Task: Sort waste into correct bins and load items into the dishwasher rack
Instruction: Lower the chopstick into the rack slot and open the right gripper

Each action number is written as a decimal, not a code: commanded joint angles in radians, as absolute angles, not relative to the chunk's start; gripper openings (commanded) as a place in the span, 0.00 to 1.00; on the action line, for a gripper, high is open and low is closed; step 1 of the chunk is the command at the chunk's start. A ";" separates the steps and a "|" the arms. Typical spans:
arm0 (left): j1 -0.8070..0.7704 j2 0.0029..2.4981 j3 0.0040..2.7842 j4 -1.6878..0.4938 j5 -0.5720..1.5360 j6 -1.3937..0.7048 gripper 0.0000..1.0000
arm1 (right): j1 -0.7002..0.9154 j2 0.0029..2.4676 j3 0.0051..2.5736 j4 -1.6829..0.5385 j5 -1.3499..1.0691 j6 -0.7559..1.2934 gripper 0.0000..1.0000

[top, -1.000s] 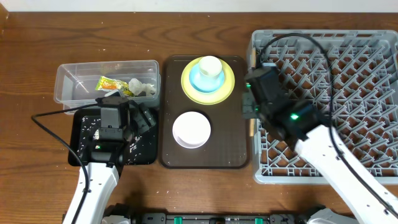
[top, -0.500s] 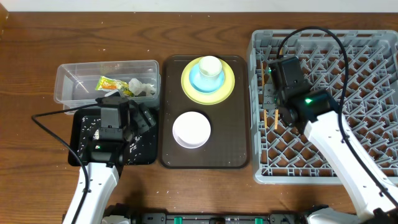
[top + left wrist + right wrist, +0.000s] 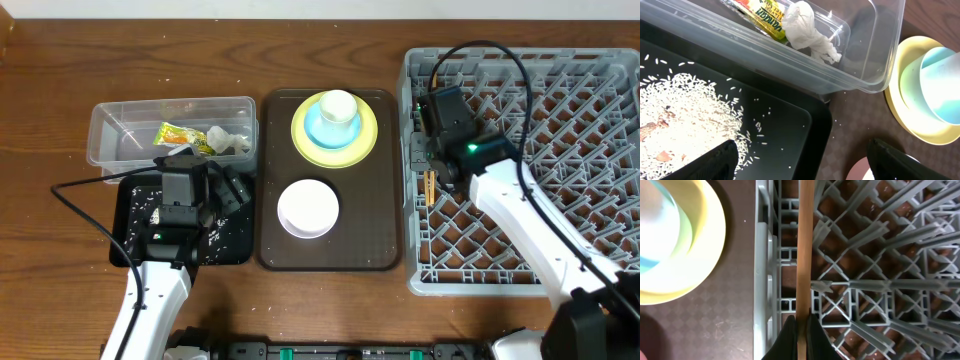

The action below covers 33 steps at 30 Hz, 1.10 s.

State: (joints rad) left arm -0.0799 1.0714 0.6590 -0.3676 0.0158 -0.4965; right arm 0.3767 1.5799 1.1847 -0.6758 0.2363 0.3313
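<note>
Right gripper (image 3: 801, 326) is clamped on the wooden chopsticks (image 3: 805, 255). They run straight out from its tips, just inside the left rim of the dishwasher rack (image 3: 880, 285). Left gripper (image 3: 805, 162) is spread wide, holding nothing, over the right edge of the black tray (image 3: 785, 125) with rice (image 3: 685, 115).

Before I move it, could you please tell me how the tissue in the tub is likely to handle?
The tissue looks crumpled and loosely wadded, so it is probably very light and floppy, squashing when pinched. It lies right beside the wrapper in the tub, so a grab may drag that along. Rolling seems unlikely.
</note>
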 commanded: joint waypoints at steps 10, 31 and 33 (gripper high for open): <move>-0.075 1.073 0.675 -0.370 0.007 -0.490 0.84 | 0.361 1.610 1.198 -0.657 0.228 0.320 0.22; -0.075 1.073 0.675 -0.370 0.007 -0.490 0.96 | 0.363 1.565 1.228 -0.654 0.047 0.309 0.29; -0.075 1.073 0.675 -0.370 0.007 -0.490 0.96 | 0.372 1.543 1.237 -0.635 -0.038 0.309 0.32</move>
